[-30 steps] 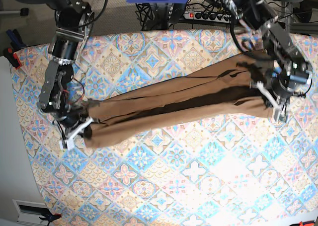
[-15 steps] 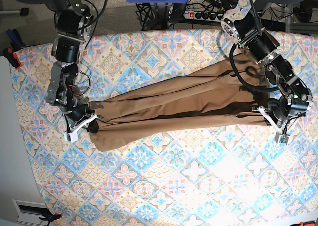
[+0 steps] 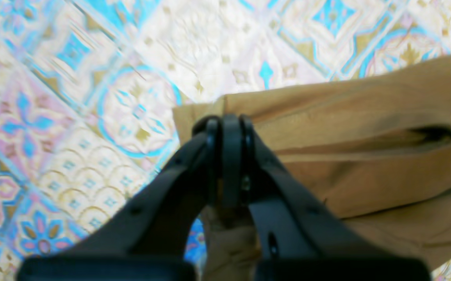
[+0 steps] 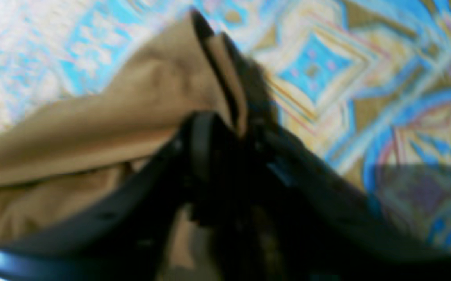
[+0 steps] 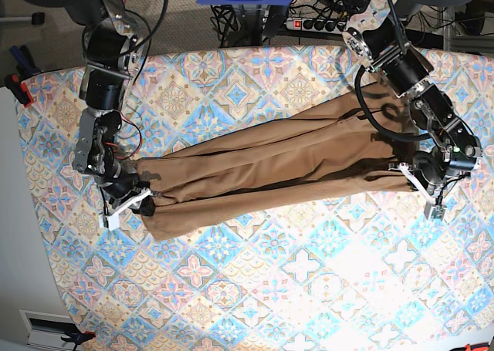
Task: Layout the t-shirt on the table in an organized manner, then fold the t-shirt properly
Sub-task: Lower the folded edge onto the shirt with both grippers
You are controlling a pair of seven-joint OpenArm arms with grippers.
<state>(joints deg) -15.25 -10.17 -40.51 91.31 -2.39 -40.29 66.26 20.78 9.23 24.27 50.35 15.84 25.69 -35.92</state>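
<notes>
The tan-brown t-shirt (image 5: 278, 162) is stretched in a long creased band across the table (image 5: 309, 289), hanging taut between both grippers. My left gripper (image 5: 421, 183), on the base view's right, is shut on the shirt's corner; the left wrist view shows its closed fingertips (image 3: 225, 128) pinching the hem of the t-shirt (image 3: 366, 156). My right gripper (image 5: 139, 200), on the base view's left, is opening slightly around the other end; the right wrist view shows the t-shirt (image 4: 131, 113) bunched between its fingers (image 4: 205, 132). The white neck tag is hidden.
A power strip and cables (image 5: 324, 23) lie beyond the table's far edge. The table's left edge (image 5: 23, 173) is near my right arm. Bare patterned cloth lies in front of the shirt.
The left gripper has kept hold of the shirt; the right has begun to open. The left gripper moved down towards the front, then slightly back. The right gripper shifted little. The shirt stays stretched and sits a bit lower.
</notes>
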